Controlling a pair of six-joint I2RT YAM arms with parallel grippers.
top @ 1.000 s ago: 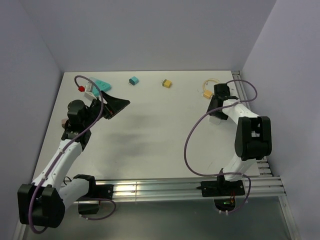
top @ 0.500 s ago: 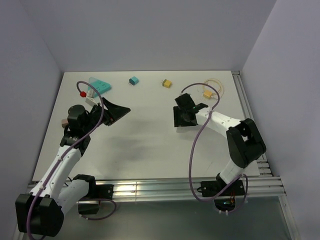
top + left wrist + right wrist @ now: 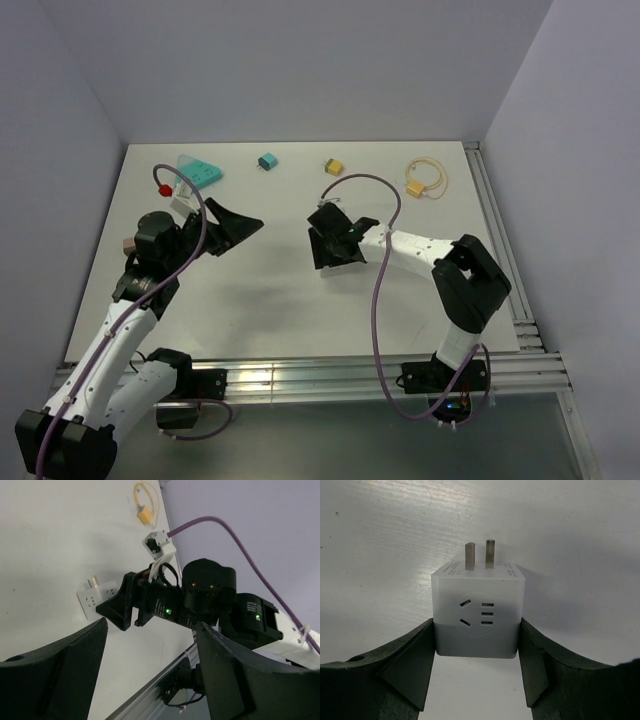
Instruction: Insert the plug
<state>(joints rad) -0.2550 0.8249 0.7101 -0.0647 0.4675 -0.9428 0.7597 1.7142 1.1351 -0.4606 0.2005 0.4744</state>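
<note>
Clamping the white cube-shaped plastic plug (image 3: 477, 612) at mid-frame of the overhead view, the right gripper (image 3: 328, 246) aims its two metal prongs (image 3: 469, 556) toward the back of the table. The teal socket strip (image 3: 200, 171) lies upper left, nearer the left gripper (image 3: 243, 221), which gapes empty.

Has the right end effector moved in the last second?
Yes: the right end effector swung left, away from the yellow cable, to mid-table nearer the yellow plug.

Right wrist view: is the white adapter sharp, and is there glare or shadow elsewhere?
Right wrist view: white adapter sharp, glare streaks on the table behind, shadow to its right. Left wrist view: left end effector fingers dark, featureless. Top view: glare on the rail.
</note>
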